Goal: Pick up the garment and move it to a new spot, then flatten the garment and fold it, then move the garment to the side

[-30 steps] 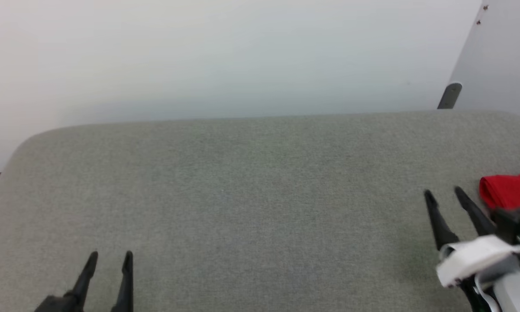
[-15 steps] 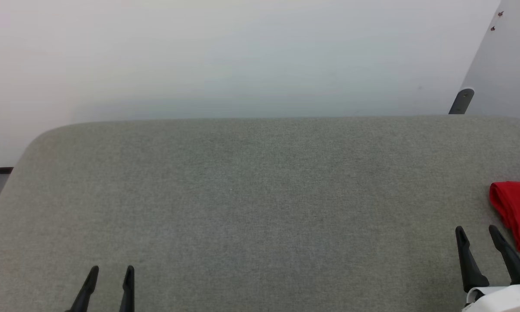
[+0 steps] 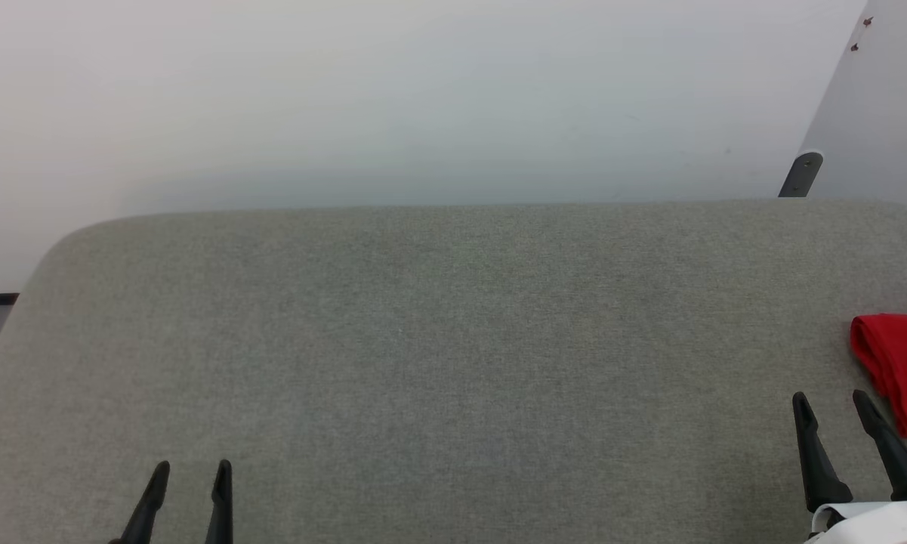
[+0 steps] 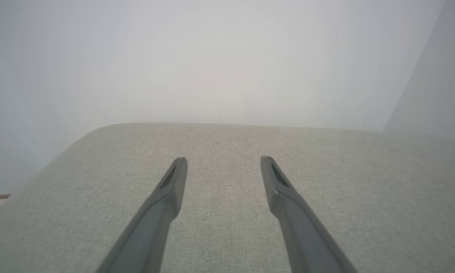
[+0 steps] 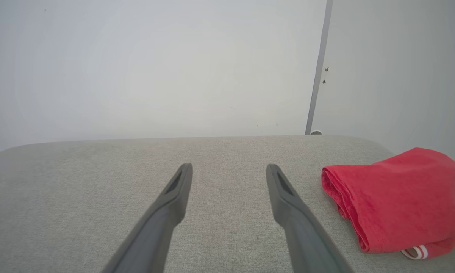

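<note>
Pulled back just beside the seemingly folded garment (image 5: 394, 197), right gripper (image 3: 831, 397) is hovering, left gripper (image 3: 193, 464) far off to its left, both with jaws apart, empty; task ending.

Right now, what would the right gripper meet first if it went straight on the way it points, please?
Probably the wall beyond the table: the right gripper points out over the table, and the garment lies off to its right. Depth is unclear.

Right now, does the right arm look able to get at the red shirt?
Probably yes. The right end effector is open over the grey cushion, and the folded shirt lies just to its right, with only bare fabric between them. A short sideways reach should do.
</note>
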Robot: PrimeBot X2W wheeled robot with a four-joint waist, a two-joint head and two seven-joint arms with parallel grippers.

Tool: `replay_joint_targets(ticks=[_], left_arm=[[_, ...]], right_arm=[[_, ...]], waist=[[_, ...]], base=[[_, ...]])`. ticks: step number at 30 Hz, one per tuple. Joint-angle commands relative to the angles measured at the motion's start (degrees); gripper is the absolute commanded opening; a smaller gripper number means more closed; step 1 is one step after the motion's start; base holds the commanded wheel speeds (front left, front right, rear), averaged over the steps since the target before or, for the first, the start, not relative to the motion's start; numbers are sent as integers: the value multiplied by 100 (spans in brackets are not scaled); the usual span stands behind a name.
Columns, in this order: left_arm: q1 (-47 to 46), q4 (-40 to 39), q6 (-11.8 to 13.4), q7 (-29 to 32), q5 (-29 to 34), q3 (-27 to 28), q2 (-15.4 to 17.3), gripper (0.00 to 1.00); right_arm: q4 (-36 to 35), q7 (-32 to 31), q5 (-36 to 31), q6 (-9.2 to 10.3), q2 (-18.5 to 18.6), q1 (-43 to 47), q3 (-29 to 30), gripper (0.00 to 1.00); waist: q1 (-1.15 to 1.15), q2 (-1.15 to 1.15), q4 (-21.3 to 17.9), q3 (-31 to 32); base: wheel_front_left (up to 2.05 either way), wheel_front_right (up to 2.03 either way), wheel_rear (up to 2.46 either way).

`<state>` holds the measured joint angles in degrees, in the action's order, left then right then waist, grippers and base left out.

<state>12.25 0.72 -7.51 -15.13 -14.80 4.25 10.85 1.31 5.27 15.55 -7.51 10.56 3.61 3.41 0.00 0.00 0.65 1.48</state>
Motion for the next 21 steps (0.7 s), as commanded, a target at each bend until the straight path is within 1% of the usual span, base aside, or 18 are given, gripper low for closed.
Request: replay_joint_targets(ticks=[1, 10, 21], left_arm=[[-43, 6, 6, 3, -37, 14, -20, 100], [-30, 31, 6, 3, -69, 30, -33, 100], [-40, -6, 6, 3, -127, 54, -43, 100]], right_arm=[[-38, 6, -26, 5, -25, 56, 33, 100], [-105, 97, -53, 5, -180, 129, 70, 100], [-59, 184, -37, 5, -247, 124, 63, 100]], waist=[[0, 0, 6, 0], [0, 0, -3, 3], [0, 0, -23, 7]], base=[[0, 0, 0], [0, 0, 0], [0, 0, 0]])
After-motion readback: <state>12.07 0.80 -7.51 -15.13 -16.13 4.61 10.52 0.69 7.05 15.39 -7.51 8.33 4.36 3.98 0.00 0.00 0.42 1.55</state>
